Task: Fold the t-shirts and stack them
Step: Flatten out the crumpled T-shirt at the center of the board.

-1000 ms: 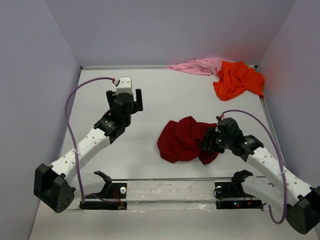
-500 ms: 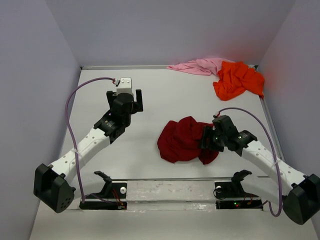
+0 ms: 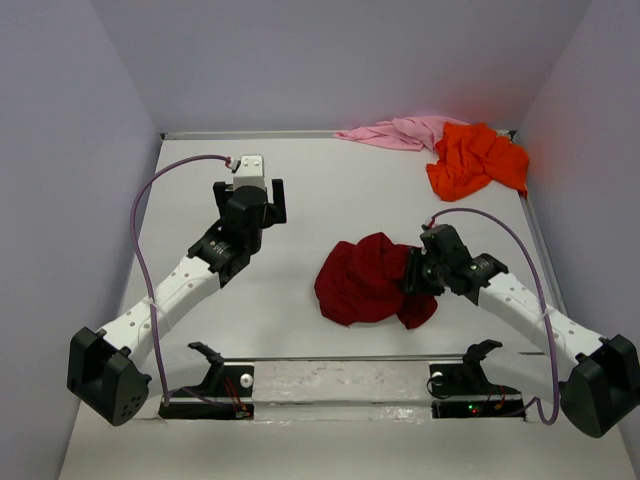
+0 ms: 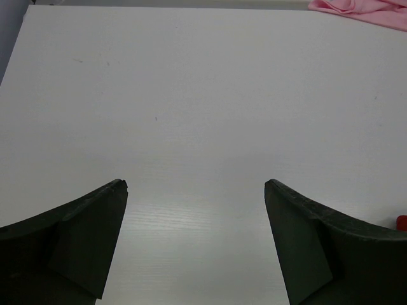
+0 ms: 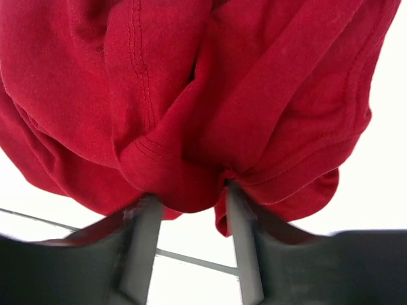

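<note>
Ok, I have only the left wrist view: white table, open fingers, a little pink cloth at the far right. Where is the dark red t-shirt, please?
Observer: The dark red t-shirt lies crumpled on the table, near the front and a little right of centre.
Operator: Is the right gripper touching it?
Observer: Yes. In the right wrist view the right gripper is closing its fingers at the shirt's edge.
Operator: And the orange one?
Observer: The orange t-shirt is heaped in the far right corner, touching the pink t-shirt.
</note>
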Controlling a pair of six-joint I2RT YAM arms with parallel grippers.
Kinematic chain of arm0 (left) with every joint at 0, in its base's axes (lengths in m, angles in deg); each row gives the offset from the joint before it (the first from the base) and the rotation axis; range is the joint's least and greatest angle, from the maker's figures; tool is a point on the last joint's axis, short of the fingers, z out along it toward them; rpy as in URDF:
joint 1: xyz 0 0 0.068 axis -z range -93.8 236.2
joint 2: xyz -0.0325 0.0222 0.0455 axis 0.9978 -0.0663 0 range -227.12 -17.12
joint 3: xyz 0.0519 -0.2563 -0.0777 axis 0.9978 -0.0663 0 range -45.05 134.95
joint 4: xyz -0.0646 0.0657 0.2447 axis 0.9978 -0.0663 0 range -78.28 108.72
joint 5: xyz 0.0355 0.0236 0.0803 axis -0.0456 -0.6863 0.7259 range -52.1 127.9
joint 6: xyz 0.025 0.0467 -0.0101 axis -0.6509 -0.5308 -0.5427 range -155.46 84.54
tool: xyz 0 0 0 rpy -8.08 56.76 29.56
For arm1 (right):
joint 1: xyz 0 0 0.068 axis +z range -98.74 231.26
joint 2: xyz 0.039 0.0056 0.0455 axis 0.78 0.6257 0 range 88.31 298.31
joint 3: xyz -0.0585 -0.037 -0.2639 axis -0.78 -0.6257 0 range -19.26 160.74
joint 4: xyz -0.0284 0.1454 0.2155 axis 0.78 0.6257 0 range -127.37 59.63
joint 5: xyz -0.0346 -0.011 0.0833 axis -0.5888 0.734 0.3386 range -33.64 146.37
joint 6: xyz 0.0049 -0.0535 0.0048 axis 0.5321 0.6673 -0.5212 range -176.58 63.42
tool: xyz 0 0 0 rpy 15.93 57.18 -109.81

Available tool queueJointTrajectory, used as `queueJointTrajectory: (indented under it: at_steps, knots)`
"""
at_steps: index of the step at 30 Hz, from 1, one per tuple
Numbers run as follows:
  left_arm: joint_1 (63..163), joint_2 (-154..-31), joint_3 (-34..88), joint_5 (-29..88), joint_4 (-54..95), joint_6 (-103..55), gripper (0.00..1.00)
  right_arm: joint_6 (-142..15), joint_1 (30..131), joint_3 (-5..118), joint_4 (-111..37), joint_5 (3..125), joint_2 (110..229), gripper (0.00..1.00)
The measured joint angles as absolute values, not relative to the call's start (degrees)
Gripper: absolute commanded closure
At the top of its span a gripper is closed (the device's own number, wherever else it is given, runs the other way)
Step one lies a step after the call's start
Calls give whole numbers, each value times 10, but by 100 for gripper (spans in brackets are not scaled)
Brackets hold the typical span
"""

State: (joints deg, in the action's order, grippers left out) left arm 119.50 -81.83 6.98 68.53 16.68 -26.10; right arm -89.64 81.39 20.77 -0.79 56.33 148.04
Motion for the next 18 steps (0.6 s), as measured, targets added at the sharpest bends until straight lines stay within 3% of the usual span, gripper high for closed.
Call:
queueJointTrajectory:
  at_steps: [1,7,18]
  knots:
    - [1195,-818,70,685,167,-261,1,-895,814,208,-8,562,1481,71]
    - [1195,-818,70,685,167,-261,1,-891,814,209,-11,557,1496,100]
    - [1195,-818,70,685,167,-259,1,-876,814,254,-13,551,1523,100]
